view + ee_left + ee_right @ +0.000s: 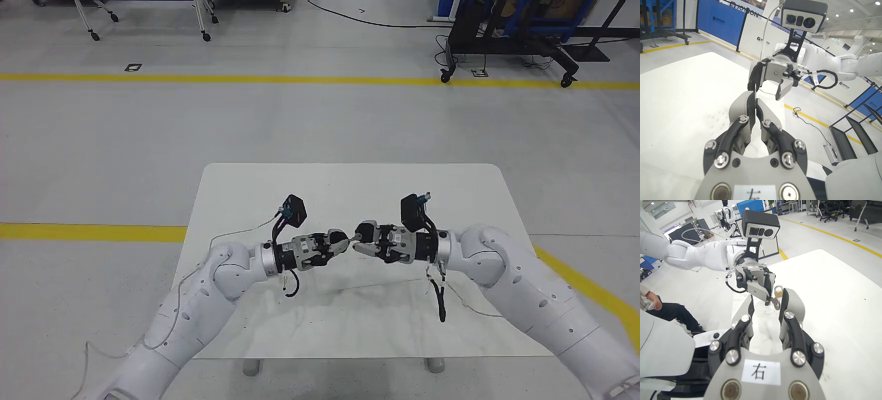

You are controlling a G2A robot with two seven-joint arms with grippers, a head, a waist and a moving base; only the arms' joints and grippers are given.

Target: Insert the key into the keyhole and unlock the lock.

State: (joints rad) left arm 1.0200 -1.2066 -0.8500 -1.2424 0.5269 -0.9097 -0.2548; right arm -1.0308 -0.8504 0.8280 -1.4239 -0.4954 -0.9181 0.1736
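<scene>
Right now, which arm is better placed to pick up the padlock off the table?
Right, probably. The right gripper is open, with the padlock on the table ahead of it; the left gripper is shut on the key.

White, rounded arms (220, 280). Grey left pincer (755, 99) and right pincer (768, 293): black ribbed pads (751, 106), black links (730, 136), silver screws (721, 160). White label (761, 374) with black character behind each pincer; black camera (761, 226) above, braided black cable (835, 77) beside.
</scene>
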